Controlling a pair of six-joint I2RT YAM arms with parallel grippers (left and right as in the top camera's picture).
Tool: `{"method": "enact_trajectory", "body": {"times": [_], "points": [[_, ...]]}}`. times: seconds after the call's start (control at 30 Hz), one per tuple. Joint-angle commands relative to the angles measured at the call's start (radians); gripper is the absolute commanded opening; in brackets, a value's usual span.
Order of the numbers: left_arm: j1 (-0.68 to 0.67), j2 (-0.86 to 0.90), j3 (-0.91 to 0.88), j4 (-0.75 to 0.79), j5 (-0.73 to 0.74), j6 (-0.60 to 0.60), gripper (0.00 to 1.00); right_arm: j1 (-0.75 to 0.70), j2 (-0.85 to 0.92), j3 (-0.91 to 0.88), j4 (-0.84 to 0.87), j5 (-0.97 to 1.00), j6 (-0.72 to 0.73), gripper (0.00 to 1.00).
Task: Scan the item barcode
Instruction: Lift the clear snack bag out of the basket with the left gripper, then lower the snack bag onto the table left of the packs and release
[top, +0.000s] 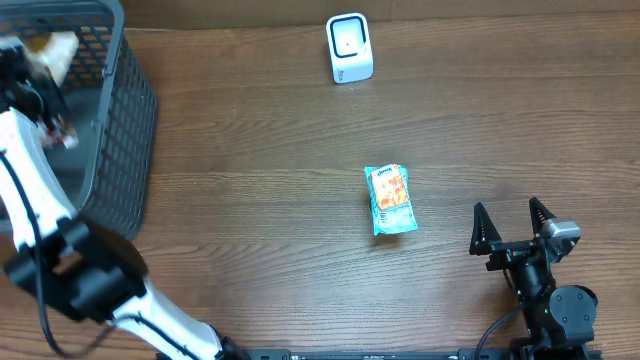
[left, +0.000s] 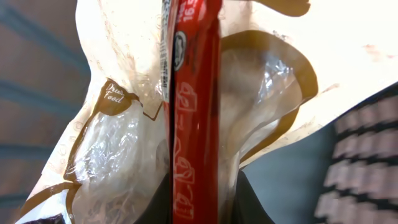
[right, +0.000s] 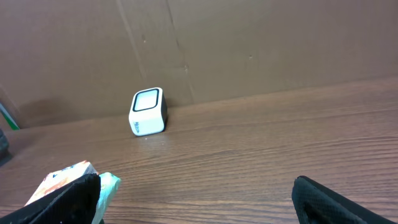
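Crinkly bag (left: 118, 130) clamped in left gripper (top: 42, 65) at basket (top: 125, 120).
Thin film could slip free on the way to scanner (top: 350, 47); right gripper (top: 508, 218) gapes empty.

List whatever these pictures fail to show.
Bag barcode: left wrist view, too close and blurred.
Basket interior: overhead, cut off by the edge, covered by the left arm.
Teal packet print: overhead, too small; right wrist view, half behind the right pincer.
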Motion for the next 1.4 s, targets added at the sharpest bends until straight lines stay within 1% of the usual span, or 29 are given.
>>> {"method": "enact_trajectory", "body": {"times": [0.0, 0.13, 0.2, 0.33, 0.43, 0.53, 0.6, 0.7, 0.87, 1.07, 1.17, 1.27, 1.33, 1.37], "points": [[-0.053, -0.175, 0.043, 0.010, 0.018, -0.135, 0.05, -0.005, -0.010, -0.011, 0.005, 0.005, 0.006, 1.00], [-0.129, -0.309, 0.043, 0.004, 0.001, -0.208, 0.05, -0.005, -0.010, -0.011, 0.005, 0.005, 0.006, 1.00], [-0.181, -0.376, 0.043, -0.025, -0.034, -0.237, 0.06, -0.005, -0.010, -0.011, 0.005, 0.005, 0.006, 1.00], [-0.305, -0.479, 0.042, -0.175, -0.071, -0.317, 0.04, -0.005, -0.010, -0.011, 0.005, 0.005, 0.006, 1.00], [-0.401, -0.504, 0.042, -0.333, -0.072, -0.377, 0.05, -0.005, -0.010, -0.011, 0.005, 0.005, 0.006, 1.00], [-0.495, -0.495, 0.019, -0.456, -0.071, -0.422, 0.07, -0.005, -0.010, -0.011, 0.005, 0.005, 0.006, 1.00], [-0.557, -0.493, -0.033, -0.487, -0.072, -0.445, 0.07, -0.005, -0.010, -0.011, 0.005, 0.005, 0.006, 1.00], [-0.646, -0.494, -0.154, -0.481, -0.083, -0.485, 0.07, -0.005, -0.010, -0.011, 0.005, 0.005, 0.006, 1.00], [-0.788, -0.494, -0.455, -0.383, -0.175, -0.582, 0.06, -0.005, -0.010, -0.011, 0.005, 0.005, 0.006, 1.00], [-0.919, -0.494, -0.840, -0.112, -0.177, -0.628, 0.05, -0.005, -0.010, -0.011, 0.005, 0.005, 0.006, 1.00], [-0.967, -0.494, -0.993, 0.037, -0.175, -0.650, 0.04, -0.005, -0.010, -0.011, 0.005, 0.005, 0.006, 1.00], [-0.998, -0.494, -1.101, 0.162, -0.175, -0.649, 0.04, -0.005, -0.010, -0.011, 0.005, 0.005, 0.006, 1.00], [-1.011, -0.494, -1.149, 0.217, -0.176, -0.649, 0.07, -0.005, -0.010, -0.011, 0.005, 0.005, 0.006, 1.00], [-1.013, -0.494, -1.166, 0.235, -0.175, -0.649, 0.14, -0.005, -0.010, -0.011, 0.005, 0.005, 0.006, 1.00]]}}
